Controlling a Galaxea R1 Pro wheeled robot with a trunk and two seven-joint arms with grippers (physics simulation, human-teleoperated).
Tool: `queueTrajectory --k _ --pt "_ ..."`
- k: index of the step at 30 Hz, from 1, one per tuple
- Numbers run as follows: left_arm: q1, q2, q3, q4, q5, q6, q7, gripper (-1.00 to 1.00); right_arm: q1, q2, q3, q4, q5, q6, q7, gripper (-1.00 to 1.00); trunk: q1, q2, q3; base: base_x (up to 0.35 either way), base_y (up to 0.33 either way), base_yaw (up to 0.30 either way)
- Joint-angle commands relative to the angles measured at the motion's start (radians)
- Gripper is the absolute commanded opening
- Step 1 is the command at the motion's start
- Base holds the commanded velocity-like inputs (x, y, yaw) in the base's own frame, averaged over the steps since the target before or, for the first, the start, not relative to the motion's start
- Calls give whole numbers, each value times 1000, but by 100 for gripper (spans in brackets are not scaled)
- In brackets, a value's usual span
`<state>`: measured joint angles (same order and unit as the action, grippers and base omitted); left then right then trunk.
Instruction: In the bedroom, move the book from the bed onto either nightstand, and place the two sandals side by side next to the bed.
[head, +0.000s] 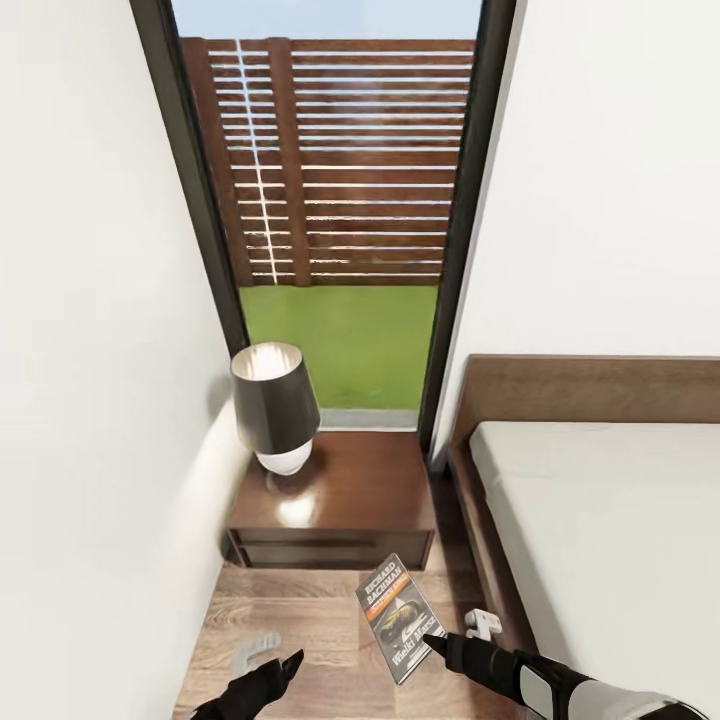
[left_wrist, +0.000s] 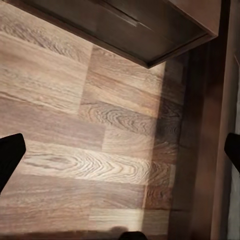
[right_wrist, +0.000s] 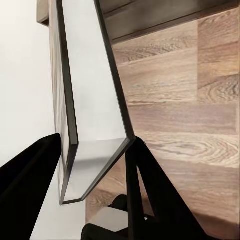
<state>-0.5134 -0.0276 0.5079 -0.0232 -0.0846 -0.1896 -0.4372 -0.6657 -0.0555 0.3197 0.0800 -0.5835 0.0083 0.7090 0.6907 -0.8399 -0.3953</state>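
Holding book (head: 400, 618) pinched at its near edge in right claw (head: 437, 640), above floor just near of nightstand (head: 345, 485). Left claw (head: 290, 662) spread, empty. Lift above top, carry far, lay flat right of lamp (head: 275, 405).

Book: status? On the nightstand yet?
Not yet. The book is off the bed and clamped in the right gripper, held above the floor just short of the nightstand. The top beside the lamp is free for it. The left gripper is open and empty. Left: set the book down, then both sandals; I can't judge where they are.
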Motion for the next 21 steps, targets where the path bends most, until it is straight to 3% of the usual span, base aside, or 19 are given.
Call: queueTrajectory --k 1,13,21 --pt "0 0 8 0 -9 -4 -1 100 -2 0 5 3 -11 1 6 -100 1 -1 -1 262 0 0" --pt "0 0 8 0 -9 -4 -1 100 -2 0 5 3 -11 1 6 -100 1 -1 -1 244 0 0" --pt "0 0 8 0 -9 -4 -1 100 -2 0 5 3 -11 1 6 -100 1 -1 -1 37 0 0"
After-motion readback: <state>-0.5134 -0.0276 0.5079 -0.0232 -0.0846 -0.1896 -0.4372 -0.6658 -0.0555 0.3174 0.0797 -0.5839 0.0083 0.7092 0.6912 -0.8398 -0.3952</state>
